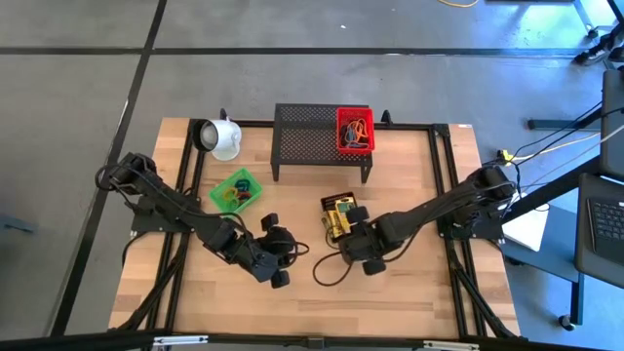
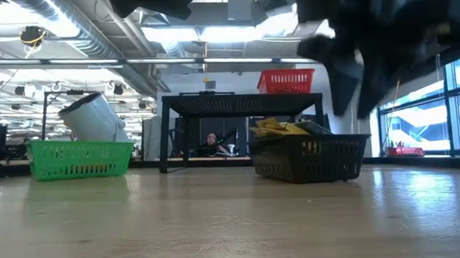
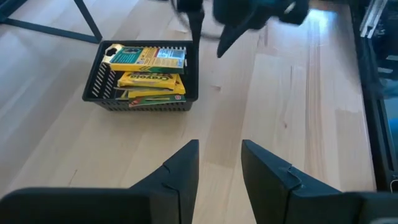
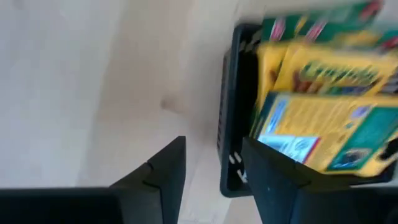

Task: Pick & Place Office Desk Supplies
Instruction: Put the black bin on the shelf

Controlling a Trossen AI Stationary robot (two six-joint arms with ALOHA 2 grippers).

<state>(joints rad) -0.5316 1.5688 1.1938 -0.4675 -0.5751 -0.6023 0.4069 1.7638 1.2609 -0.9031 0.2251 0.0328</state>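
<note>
Standing apart with nothing between them, the jaws of the right gripper (image 4: 211, 177) hang just beside the black basket (image 1: 338, 216), over its near rim. Inside that basket lie the flat yellow boxes (image 3: 151, 78) with green print, stacked and overlapping. The left gripper (image 3: 219, 171) hovers over bare counter (image 1: 419, 283) nearby, its jaws also apart and empty, pointing toward the black basket. Farther back, a green basket (image 1: 236, 190) holds small coloured loops (image 1: 238, 194). A red basket (image 1: 355, 129) with more loops sits on the black mesh shelf (image 1: 307, 141). A white mug (image 1: 222, 138) lies tipped beside the shelf.
</note>
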